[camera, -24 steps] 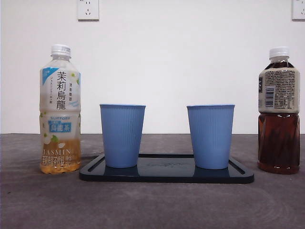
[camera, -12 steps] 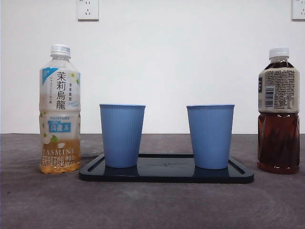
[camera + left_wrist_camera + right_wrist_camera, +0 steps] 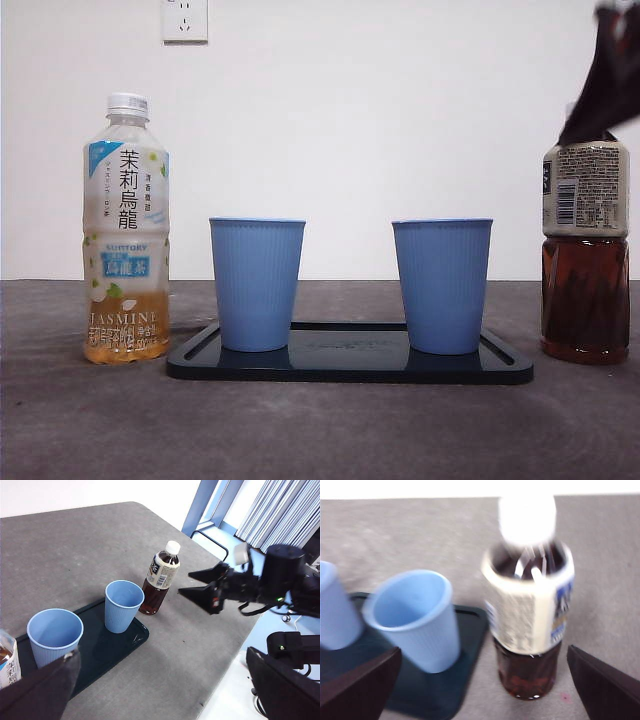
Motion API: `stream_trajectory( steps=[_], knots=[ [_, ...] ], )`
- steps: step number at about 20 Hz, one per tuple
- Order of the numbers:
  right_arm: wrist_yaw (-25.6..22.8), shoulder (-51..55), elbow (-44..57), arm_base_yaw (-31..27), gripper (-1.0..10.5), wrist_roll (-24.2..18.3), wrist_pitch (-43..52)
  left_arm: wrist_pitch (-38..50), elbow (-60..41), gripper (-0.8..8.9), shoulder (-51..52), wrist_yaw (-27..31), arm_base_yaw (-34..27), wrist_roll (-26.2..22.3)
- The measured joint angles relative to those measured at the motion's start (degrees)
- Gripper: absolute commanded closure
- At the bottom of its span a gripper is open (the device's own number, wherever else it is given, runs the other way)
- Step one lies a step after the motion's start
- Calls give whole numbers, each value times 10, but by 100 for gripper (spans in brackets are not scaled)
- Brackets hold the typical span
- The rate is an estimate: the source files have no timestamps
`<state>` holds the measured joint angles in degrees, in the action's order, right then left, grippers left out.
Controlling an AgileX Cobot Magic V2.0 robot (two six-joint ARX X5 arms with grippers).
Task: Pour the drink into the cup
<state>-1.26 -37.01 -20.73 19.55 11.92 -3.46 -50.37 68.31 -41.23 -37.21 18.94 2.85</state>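
Observation:
A dark tea bottle (image 3: 585,255) with a white cap stands right of the black tray (image 3: 350,365). Two blue cups (image 3: 257,285) (image 3: 442,285) stand upright on the tray. A pale jasmine tea bottle (image 3: 125,230) stands to the tray's left. My right gripper (image 3: 605,90) is open, in the front view's top right corner, in front of the dark bottle's cap. In the right wrist view it (image 3: 484,652) faces the dark bottle (image 3: 530,615), jaws wide apart and not touching it. My left gripper (image 3: 160,695) is open and empty, held high, back from the tray.
The left wrist view shows the right gripper (image 3: 186,583) just off the dark bottle (image 3: 160,577), near the table's edge (image 3: 235,645). The cups (image 3: 121,605) (image 3: 55,635) stand on the tray (image 3: 137,635). A white wall with sockets (image 3: 185,20) backs the table.
My right gripper has come into the front view from the top right and now covers the dark bottle's cap. Bottles, cups and tray have not moved.

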Motion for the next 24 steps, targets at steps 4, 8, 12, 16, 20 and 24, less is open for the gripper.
stream_trajectory(
  steps=[4,8,12,16,20,24],
  knots=[
    [-49,-50,36,-1,402,4,99,0,0,282,0,0,0,0],
    [-49,-115,37,-1,402,3,187,0,0,282,0,0,0,0],
    [-76,-179,37,-3,402,0,236,0,0,282,-2,0,0,0],
    [-76,-238,37,-22,402,-2,306,0,0,282,-4,0,0,0],
    [-60,-297,37,-44,402,-5,365,10,0,282,-4,0,0,0],
    [-43,-345,37,-55,431,-10,413,19,0,282,-4,0,0,0]
  ],
)
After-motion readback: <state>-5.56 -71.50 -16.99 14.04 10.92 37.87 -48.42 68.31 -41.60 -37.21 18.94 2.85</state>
